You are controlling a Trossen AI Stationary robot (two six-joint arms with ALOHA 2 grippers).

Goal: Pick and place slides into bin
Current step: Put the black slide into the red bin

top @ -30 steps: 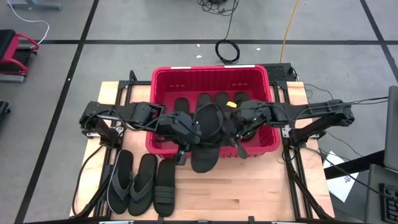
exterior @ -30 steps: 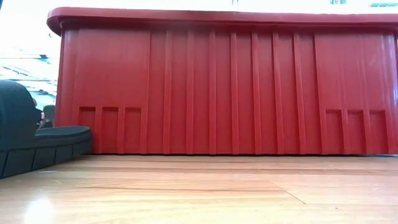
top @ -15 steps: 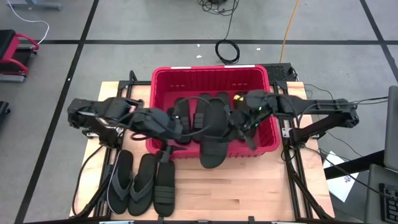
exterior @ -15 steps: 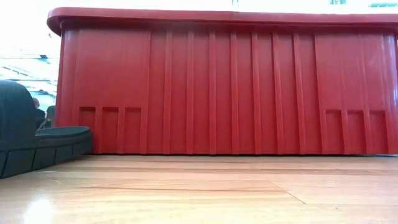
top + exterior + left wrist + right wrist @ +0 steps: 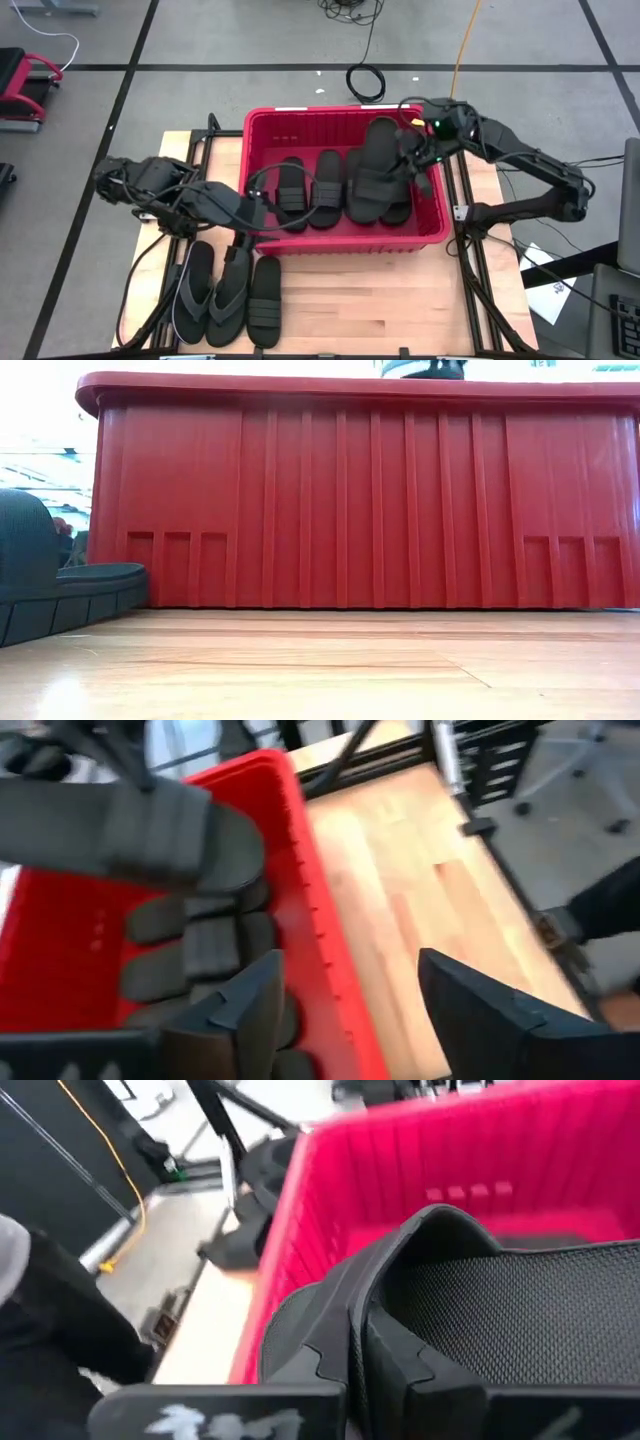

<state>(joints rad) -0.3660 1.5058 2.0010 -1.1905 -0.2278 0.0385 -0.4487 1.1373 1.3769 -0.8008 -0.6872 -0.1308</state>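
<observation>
Red plastic bin [image 5: 262, 130] sits on a pale wooden table [image 5: 390, 300], slides [image 5: 325, 190] lying inside it. Half a second ago one strapped slide [image 5: 372, 170] hung over the bin's near wall; now the right gripper [image 5: 412, 152], clenched on its edge, holds it above the bin's right side. The left gripper [image 5: 258, 212] has drawn back to the near-left wall, jaws released and empty, straddling the rim. Two flip-flops and one more slide [image 5: 228, 297] lie side by side on the table in front of the bin's left corner. Grey floor with black lines and cables surrounds the table.
</observation>
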